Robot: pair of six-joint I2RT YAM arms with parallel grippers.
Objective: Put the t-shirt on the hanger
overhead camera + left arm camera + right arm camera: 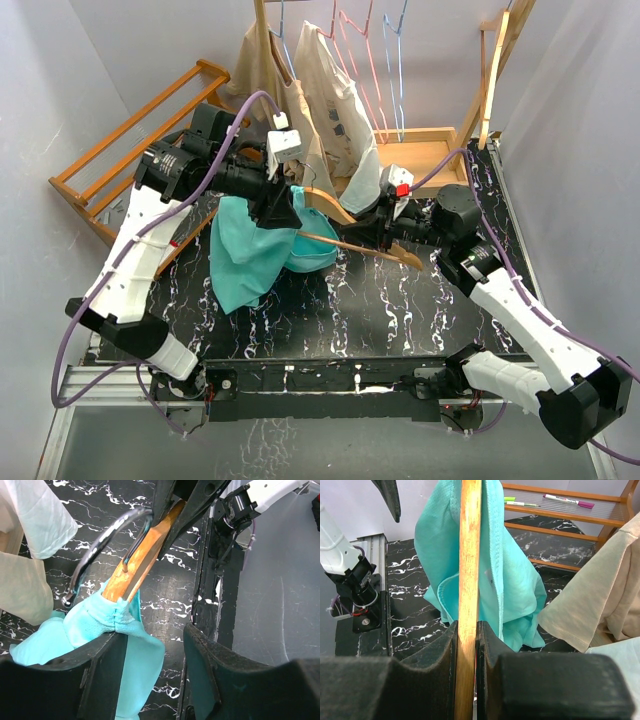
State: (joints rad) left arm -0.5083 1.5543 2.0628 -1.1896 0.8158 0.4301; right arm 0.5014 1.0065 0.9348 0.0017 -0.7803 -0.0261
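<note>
The right claw (467,630) is clenched on the hanger (470,550), its two pads pinching the flat wooden arm so that the wood stands edge-on between them. The hanger is held up off the black marbled counter (400,310) and slants from the right claw toward the left claw (155,635). The t-shirt (245,262) is only partly on it. The teal cloth is bunched around the wood just below the metal hook (97,547), covers the end on the left arm's side, and hangs in a loose mass toward the counter, while the end toward the right arm is bare wood. The left claw is released, its fingers standing apart right beside the bunched collar. A fold of teal cloth hangs against the inner face of the finger (107,670) at the left of the wrist view, with a clear gap to the other. Cream shirts (335,100) hang at the back of the counter, just behind the left claw.
</note>
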